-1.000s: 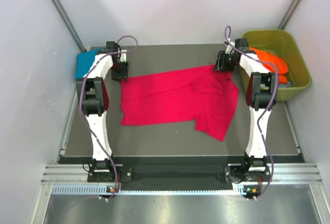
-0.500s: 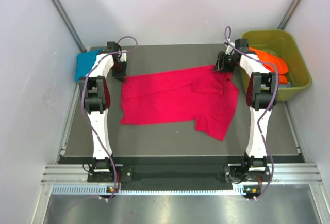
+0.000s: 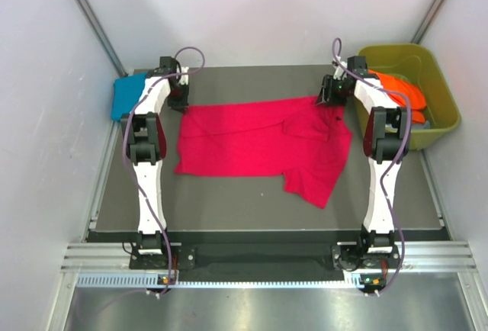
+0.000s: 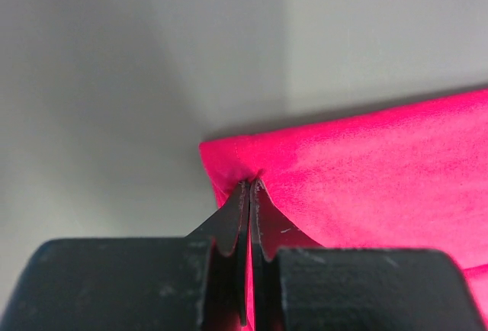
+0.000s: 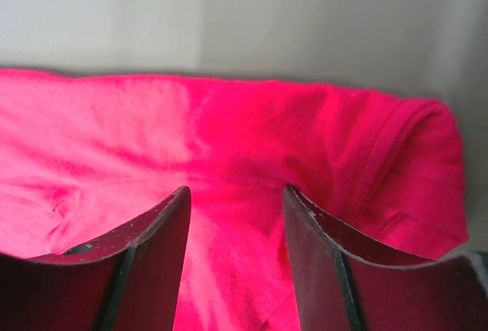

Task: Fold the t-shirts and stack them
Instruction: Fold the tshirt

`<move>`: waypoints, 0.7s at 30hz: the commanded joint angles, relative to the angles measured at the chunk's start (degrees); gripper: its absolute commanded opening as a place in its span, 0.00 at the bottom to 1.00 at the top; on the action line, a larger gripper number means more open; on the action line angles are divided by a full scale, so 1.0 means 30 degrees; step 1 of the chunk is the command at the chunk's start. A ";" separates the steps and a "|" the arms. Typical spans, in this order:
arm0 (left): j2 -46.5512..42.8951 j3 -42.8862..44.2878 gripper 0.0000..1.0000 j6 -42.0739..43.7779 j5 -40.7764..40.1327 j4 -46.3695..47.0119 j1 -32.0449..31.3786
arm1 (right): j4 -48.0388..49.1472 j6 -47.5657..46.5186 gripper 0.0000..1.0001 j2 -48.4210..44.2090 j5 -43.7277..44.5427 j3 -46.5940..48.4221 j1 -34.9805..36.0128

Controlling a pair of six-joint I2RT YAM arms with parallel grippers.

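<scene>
Lying spread across the far half of the table [image 3: 252, 209], the pink shirt [image 3: 259, 144] runs nearly from one arm to the other, and one flap juts toward the near right. The left gripper [image 3: 178, 99] is at the shirt's far left corner. In the wrist view its jaws are pressed together on a pinch of that corner's hem [image 4: 250, 186]. The right gripper [image 3: 326, 94] is at the far right edge. Its fingers stand apart over the cloth [image 5: 236, 194] beside a sleeve hem, holding nothing. A teal shirt [image 3: 128, 93] lies folded at the table's far left corner, just beside the left arm. Orange shirts [image 3: 400, 91] sit in the green tub [image 3: 448, 121] off the right edge. The near strip of table is bare grey, and white walls stand close on three sides.
</scene>
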 commanded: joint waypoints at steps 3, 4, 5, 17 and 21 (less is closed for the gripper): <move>0.1448 0.1296 0.00 0.0389 -0.1475 0.1934 0.0240 | -0.0027 -0.0084 0.52 0.0982 0.0487 0.1918 0.0017; 0.1651 0.1414 0.00 0.0389 -0.1534 0.1994 0.0210 | 0.0032 -0.0054 0.52 0.1071 0.0458 0.2209 0.0017; 0.1740 0.1532 0.00 0.0331 -0.1680 0.2023 0.0210 | 0.0062 0.0004 0.52 0.1159 0.0428 0.2328 0.0598; 0.1801 0.2821 0.07 -0.0197 -0.3350 0.2786 0.0093 | 0.0532 -0.0492 0.52 0.1399 0.0458 0.4058 0.1512; -0.1147 0.2297 0.30 -0.0694 -0.3906 0.2639 0.0093 | 0.0297 -0.1165 0.55 -0.1061 0.1071 0.2542 0.1395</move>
